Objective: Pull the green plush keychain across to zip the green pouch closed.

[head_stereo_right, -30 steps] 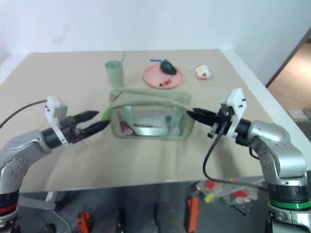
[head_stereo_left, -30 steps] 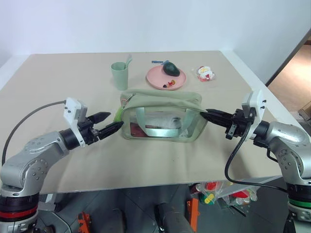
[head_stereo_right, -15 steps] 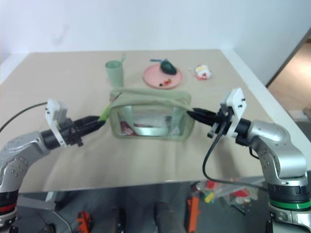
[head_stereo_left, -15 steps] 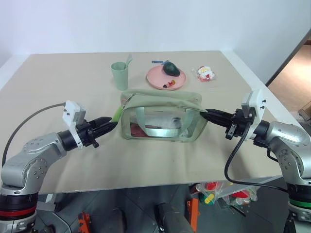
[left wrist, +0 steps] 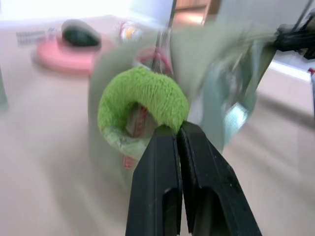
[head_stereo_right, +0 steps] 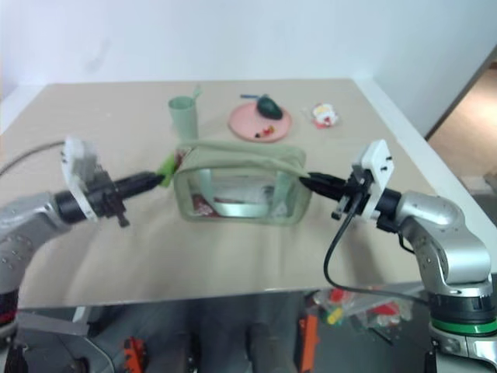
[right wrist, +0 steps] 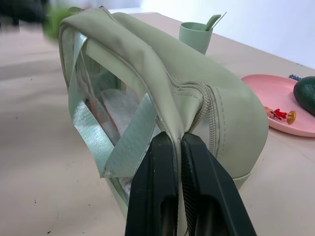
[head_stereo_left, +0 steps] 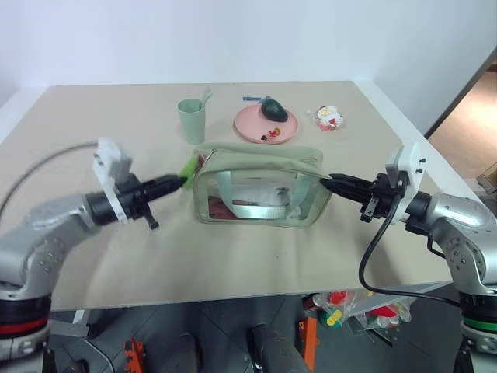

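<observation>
Across beige table [head_stereo_left: 93,124]: left gripper [head_stereo_left: 180,180] pinching green plush keychain [head_stereo_left: 188,166], green pouch [head_stereo_left: 260,186] stretching lengthwise away toward right gripper [head_stereo_left: 328,182] clamping its far end.

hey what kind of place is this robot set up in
Probably an indoor lab or test room, not a home: a plain tan table against bare white walls, with a staged set of props, namely a green pouch, a pink plate and a pale green cup.
</observation>
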Controlling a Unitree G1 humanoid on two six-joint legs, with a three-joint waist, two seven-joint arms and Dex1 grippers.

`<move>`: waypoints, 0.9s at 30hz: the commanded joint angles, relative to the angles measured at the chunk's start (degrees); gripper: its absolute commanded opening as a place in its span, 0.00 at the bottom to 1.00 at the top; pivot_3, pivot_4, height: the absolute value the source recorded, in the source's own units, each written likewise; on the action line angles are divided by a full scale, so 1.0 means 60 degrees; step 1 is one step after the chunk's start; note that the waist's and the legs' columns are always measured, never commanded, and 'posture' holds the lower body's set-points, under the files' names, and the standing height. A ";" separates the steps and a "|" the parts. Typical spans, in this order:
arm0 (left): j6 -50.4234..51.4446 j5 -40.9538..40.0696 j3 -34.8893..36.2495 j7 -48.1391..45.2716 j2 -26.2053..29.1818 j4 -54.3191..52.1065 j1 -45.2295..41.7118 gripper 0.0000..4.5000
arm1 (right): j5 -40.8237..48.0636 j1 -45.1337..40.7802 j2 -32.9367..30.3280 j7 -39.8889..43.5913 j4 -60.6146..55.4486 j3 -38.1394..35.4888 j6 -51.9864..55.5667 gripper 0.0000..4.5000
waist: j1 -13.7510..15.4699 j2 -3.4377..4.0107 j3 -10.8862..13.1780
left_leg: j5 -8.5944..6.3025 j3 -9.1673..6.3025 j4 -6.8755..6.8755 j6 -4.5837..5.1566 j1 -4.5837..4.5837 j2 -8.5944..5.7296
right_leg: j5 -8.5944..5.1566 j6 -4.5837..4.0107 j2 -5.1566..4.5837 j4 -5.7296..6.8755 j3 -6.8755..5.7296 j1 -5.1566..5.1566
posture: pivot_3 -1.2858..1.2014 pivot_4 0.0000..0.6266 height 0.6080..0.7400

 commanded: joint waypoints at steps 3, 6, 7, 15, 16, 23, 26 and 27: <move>0.0311 -0.0505 -0.0477 0.0275 -0.0165 -0.0441 -0.1758 0.01 | -0.0063 -0.0157 -0.0104 0.0149 -0.0106 0.0074 -0.0077 0.00 | -0.0004 0.0000 0.0000 | 0.0000 0.0003 -0.0001 -0.0001 0.0001 -0.0002 | 0.0002 0.0006 -0.0001 -0.0003 0.0004 0.0003 | 0.52 0.24 1.00; -0.0055 0.0161 -0.1536 0.0031 -0.0596 -0.0181 -0.2249 0.01 | -0.0096 -0.0201 -0.0059 0.0162 -0.0088 0.0135 -0.0100 0.00 | -0.0003 0.0000 0.0000 | -0.0001 0.0001 -0.0006 -0.0001 0.0001 -0.0003 | 0.0019 0.0039 0.0001 -0.0004 0.0003 0.0003 | 0.52 0.24 1.00; -0.0292 0.0528 -0.1873 -0.0064 -0.0716 -0.0016 -0.2358 0.01 | -0.0105 -0.0222 -0.0046 0.0164 -0.0078 0.0153 -0.0108 0.00 | -0.0002 0.0000 0.0000 | -0.0001 -0.0002 -0.0008 -0.0001 0.0002 -0.0004 | 0.0019 0.0039 0.0001 -0.0003 0.0002 0.0005 | 0.52 0.24 1.00; -0.0868 0.1633 -0.2624 -0.0454 -0.1297 0.1015 -0.2876 0.01 | -0.0159 -0.0189 -0.0027 0.0084 -0.0121 0.0140 -0.0182 0.00 | -0.0017 0.0000 0.0000 | 0.0000 -0.0017 -0.0013 0.0000 0.0002 0.0005 | 0.0019 0.0036 0.0026 0.0000 0.0004 0.0002 | 0.52 0.24 1.00; -0.0831 0.1656 -0.2629 -0.0507 -0.1307 0.1067 -0.2898 0.01 | -0.0157 -0.0178 -0.0028 0.0078 -0.0131 0.0130 -0.0183 0.00 | -0.0019 0.0000 0.0000 | 0.0000 -0.0012 -0.0014 0.0000 0.0002 0.0004 | 0.0019 0.0037 0.0025 0.0000 0.0010 0.0001 | 0.52 0.24 1.00; -0.0629 0.1836 -0.2709 -0.1238 -0.0901 0.1065 -0.3026 0.52 | -0.0157 -0.0073 -0.0030 0.0061 -0.0133 0.0072 -0.0253 0.00 | -0.0017 0.0000 0.0000 | 0.0000 -0.0011 -0.0012 0.0000 0.0002 0.0003 | 0.0019 0.0037 0.0023 0.0000 0.0011 0.0002 | 0.52 0.24 1.00; -0.0364 0.1721 -0.2542 -0.1587 -0.0440 0.0832 -0.2953 0.75 | -0.0161 -0.0062 -0.0036 0.0075 -0.0119 0.0075 -0.0292 0.00 | -0.0020 0.0001 0.0000 | 0.0000 -0.0014 -0.0014 0.0000 0.0002 0.0005 | 0.0019 0.0036 0.0025 0.0001 0.0008 -0.0002 | 0.52 0.24 1.00; -0.0226 0.1643 -0.2478 -0.1768 -0.0177 0.0708 -0.2888 0.83 | -0.0165 -0.0059 -0.0038 0.0084 -0.0113 0.0077 -0.0307 0.00 | -0.0018 0.0001 0.0000 | 0.0000 -0.0015 -0.0015 0.0000 0.0002 0.0006 | 0.0019 0.0036 0.0026 0.0001 0.0007 -0.0002 | 0.52 0.24 1.00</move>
